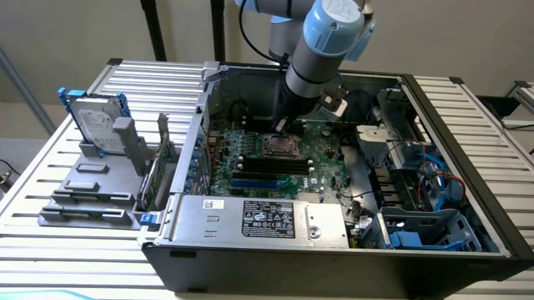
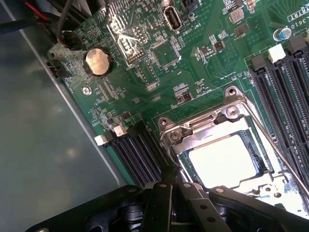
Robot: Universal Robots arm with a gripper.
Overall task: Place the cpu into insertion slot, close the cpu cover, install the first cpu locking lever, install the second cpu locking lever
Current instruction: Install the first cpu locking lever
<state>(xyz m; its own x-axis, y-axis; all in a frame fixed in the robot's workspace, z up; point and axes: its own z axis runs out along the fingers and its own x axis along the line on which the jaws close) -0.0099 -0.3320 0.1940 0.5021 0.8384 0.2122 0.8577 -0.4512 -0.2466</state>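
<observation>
Nearby, memory slots (image 2: 137, 154) and coin battery (image 2: 98, 62) beside cpu cover (image 2: 212, 135).

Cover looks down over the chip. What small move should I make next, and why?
Probably nudge the shut gripper toward the lever rod: the cpu lies seated, the cpu cover lies down around it, and the rod runs along the cover's edge.

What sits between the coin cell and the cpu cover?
Bare green board with small chips and traces, in the wrist view, between coin cell and cpu cover.
</observation>
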